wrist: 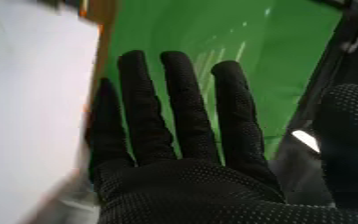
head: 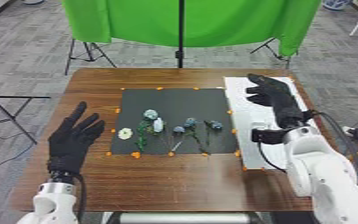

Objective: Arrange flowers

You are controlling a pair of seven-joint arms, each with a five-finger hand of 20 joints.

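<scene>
In the head view my left hand [head: 73, 140] is at the table's left side, its fingers straight and spread, left of the black mat [head: 175, 97]. My right hand [head: 278, 97] is over the white sheet [head: 242, 107] at the right, fingers extended, holding nothing. Several flowers lie on the mat: a pale blue bloom [head: 151, 114], a white bud [head: 159, 125], a white round flower [head: 125, 133] at the mat's left edge, and bluish blooms [head: 190, 121] on thin stems to the right. In the right wrist view my right hand [wrist: 189, 185] has straight fingers and its thumb apart.
Orange markers [head: 135, 155] line the edges of the mat and sheet. The brown table [head: 175, 185] extends in front of the mat. A green cloth [head: 238, 25] hangs on a stand beyond the table's far edge. A dark cable runs beside my right arm.
</scene>
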